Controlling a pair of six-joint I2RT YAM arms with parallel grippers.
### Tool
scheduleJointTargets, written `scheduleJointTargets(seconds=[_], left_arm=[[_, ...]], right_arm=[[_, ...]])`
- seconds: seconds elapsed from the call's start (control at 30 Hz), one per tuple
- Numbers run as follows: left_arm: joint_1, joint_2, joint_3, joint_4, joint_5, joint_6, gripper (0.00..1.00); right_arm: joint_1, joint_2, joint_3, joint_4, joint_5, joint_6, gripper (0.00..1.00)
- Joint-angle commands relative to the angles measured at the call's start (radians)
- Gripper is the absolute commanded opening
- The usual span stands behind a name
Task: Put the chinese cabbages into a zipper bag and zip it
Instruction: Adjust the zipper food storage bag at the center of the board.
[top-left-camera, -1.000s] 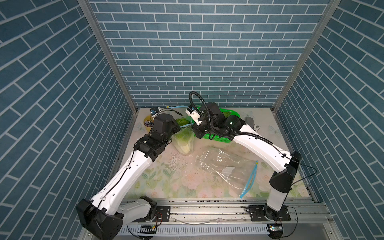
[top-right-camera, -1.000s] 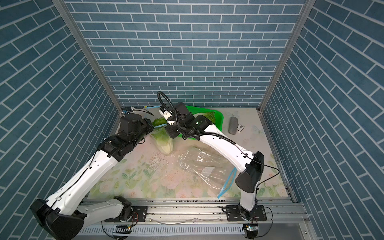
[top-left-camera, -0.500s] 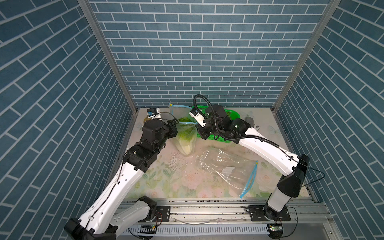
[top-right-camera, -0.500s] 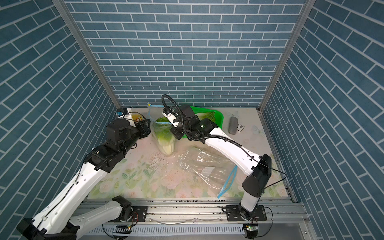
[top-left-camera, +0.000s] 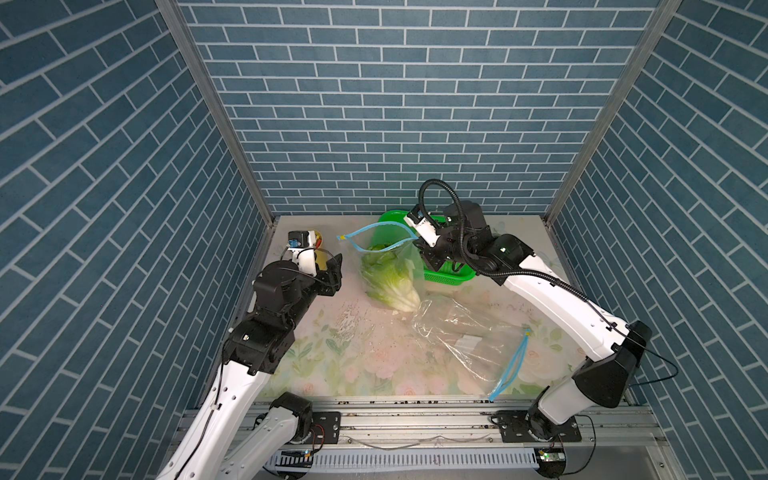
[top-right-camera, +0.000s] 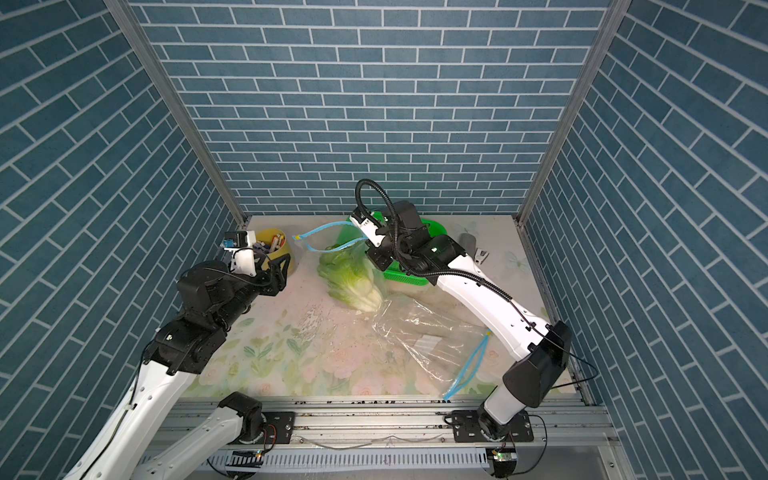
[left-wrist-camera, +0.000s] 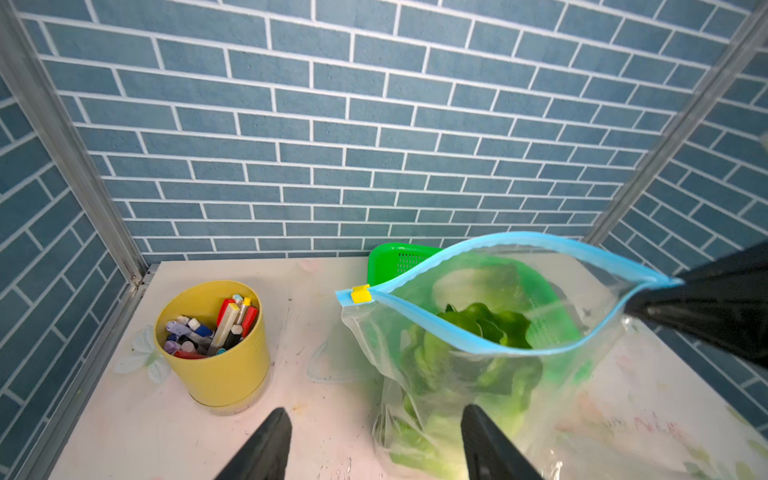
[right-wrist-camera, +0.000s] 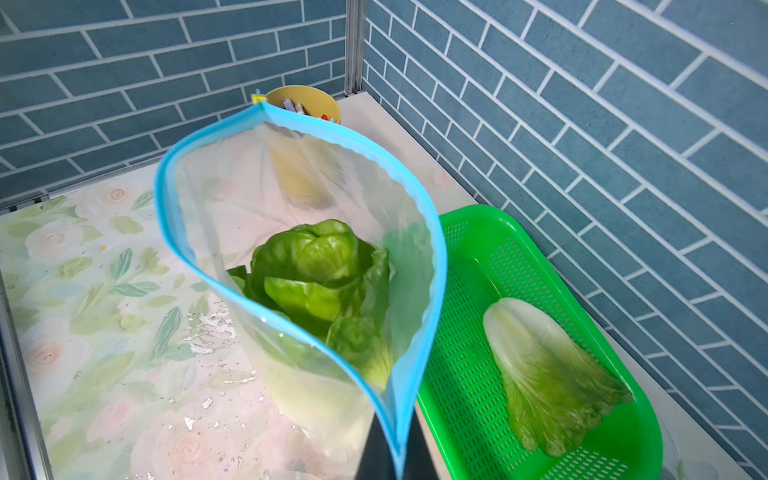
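Since a second ago the left arm has drawn back leftward from the bag, and its jaws have spread.

Over the floral table (top-left-camera: 332, 353), the left gripper (top-left-camera: 336, 272) stands open and empty, just left of the bag (top-left-camera: 386, 266). The right gripper (right-wrist-camera: 397, 440) is pinched shut on the right end of the bag's rim, so the bag hangs upright with its foot on the table and its mouth gaping. A spare bag (top-left-camera: 469, 332) lies flat and crumpled, near and to the right.

The film is thin, clear and limp. The blue track (left-wrist-camera: 519, 241) is a stiffer ribbed strip bowed into an oval. The basket (right-wrist-camera: 465, 374) is hard green plastic mesh, oblong, just right of the bag at the far side.

The cabbages (right-wrist-camera: 311, 266) in the bag stand base down, with crinkly green leaf tips upward; at least two, by the look. One last cabbage (right-wrist-camera: 544, 374) lies in the basket, its long axis along the basket's length, its waxy white base toward the bag and its ruffled leaves away.

That is the relation that matters: from the free left gripper the last cabbage lies to the right, behind the hanging bag. The right gripper is nearer, but busy.

A round yellow cup (left-wrist-camera: 224, 370) of pens sits far left. The small yellow slider (left-wrist-camera: 360, 293) is parked at the track's left end.
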Motion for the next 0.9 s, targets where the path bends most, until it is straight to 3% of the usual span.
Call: scheduleJointTargets(seconds=[0.0,0.1,0.2,0.47,0.73,0.87], left_arm=[[0.009,-0.037,-0.018,0.016,0.077,0.089,0.68],[0.031,-0.026,-0.052,0.022,0.082,0.096,0.71],[0.071,0.000,-0.092,0.068,0.185,0.100,0.71],[0.227,0.093,-0.255,0.387,0.478,0.054,0.76],[0.341,0.257,-0.304,0.661,0.694,0.018,0.76],[0.349,0.323,-0.306,0.697,0.697,0.075,0.77]], right_arm=[[-0.029,-0.054,-0.019,0.043,-0.092,-0.095,0.00],[-0.054,-0.062,-0.052,0.064,-0.132,-0.098,0.00],[-0.062,-0.061,-0.067,0.072,-0.151,-0.100,0.00],[-0.077,-0.040,-0.066,0.077,-0.195,-0.093,0.00],[-0.085,-0.018,-0.050,0.068,-0.198,-0.089,0.00],[-0.085,-0.012,-0.039,0.059,-0.191,-0.092,0.00]])
